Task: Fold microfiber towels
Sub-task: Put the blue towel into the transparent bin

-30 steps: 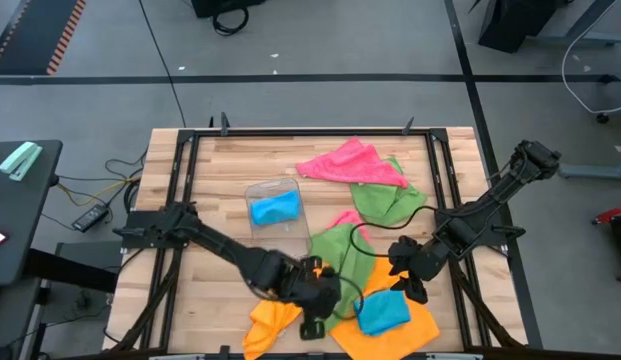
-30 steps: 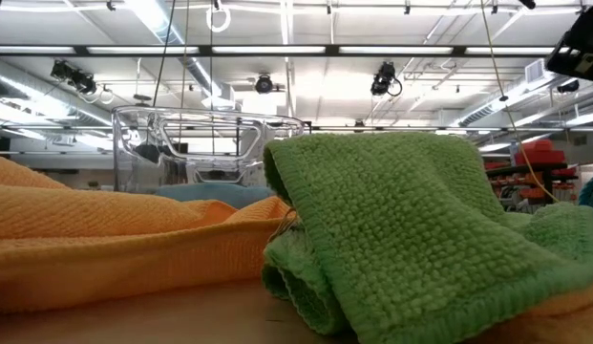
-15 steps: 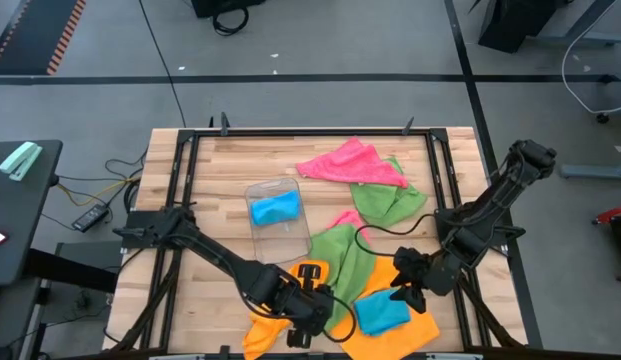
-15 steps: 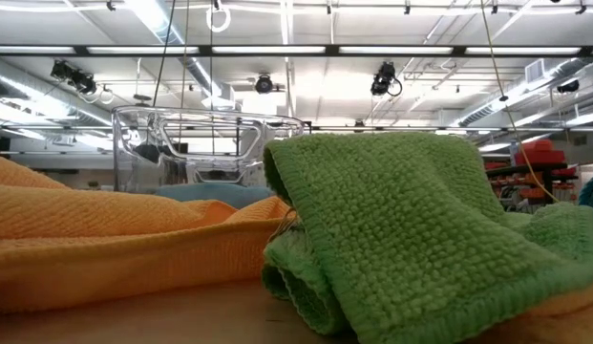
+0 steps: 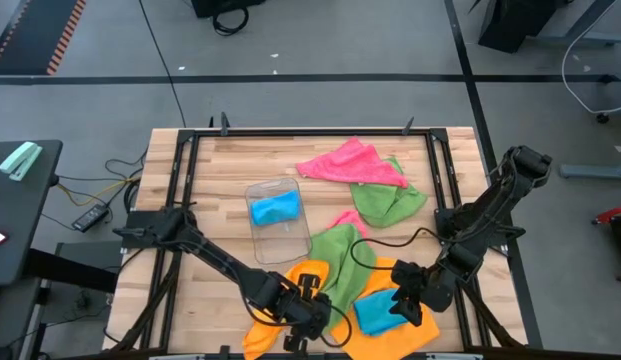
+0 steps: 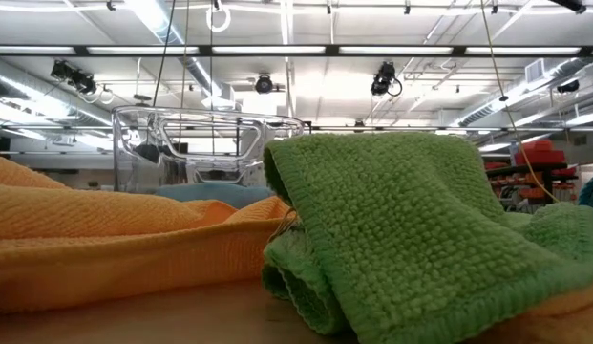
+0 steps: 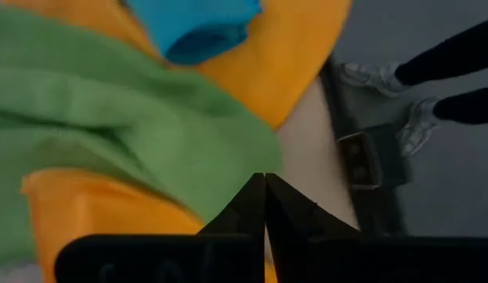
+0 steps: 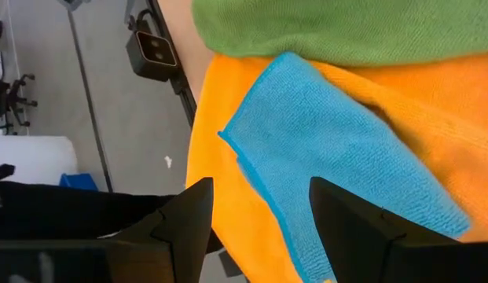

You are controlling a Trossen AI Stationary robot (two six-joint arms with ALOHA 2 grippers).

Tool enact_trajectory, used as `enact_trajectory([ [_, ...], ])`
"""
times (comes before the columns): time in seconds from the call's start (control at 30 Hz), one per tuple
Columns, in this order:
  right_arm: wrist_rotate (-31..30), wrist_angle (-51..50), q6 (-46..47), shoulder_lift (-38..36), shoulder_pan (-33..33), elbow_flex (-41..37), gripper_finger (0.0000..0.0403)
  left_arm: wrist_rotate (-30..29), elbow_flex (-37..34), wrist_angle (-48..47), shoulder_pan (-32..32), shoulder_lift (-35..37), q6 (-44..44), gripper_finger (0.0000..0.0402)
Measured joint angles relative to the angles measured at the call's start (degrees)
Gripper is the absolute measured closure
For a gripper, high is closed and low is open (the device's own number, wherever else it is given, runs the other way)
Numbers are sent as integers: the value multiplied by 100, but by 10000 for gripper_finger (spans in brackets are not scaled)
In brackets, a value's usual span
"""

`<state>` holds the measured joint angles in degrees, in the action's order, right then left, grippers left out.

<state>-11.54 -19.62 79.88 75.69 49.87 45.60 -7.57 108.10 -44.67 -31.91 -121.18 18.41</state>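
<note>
Left gripper (image 5: 295,318) at table's 6 o'clock edge, jaws closed on nothing visible, tips over orange towel (image 5: 265,325) beside green towel (image 5: 335,260). Right gripper (image 5: 405,308) at 5 o'clock, jaws apart, hovering over blue towel (image 5: 378,312) lying on second orange towel (image 5: 415,330). Pink towel (image 5: 350,163) at 12 o'clock. Clear tray (image 5: 280,240) mid-table, blue cloth inside.
</note>
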Motion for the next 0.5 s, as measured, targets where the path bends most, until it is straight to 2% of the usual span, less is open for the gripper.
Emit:
enact_trajectory([
  [0.13,1,5,239,-5,65,0,183,-16,-521,193,68,442,48,394],
  [0.27,1,-113,532,-5,100,0,183,-108,-1354,649,126,1019,261,382],
  [0.5,205,-667,1123,-7,102,0,171,-156,-2852,2075,189,1923,954,394],
])
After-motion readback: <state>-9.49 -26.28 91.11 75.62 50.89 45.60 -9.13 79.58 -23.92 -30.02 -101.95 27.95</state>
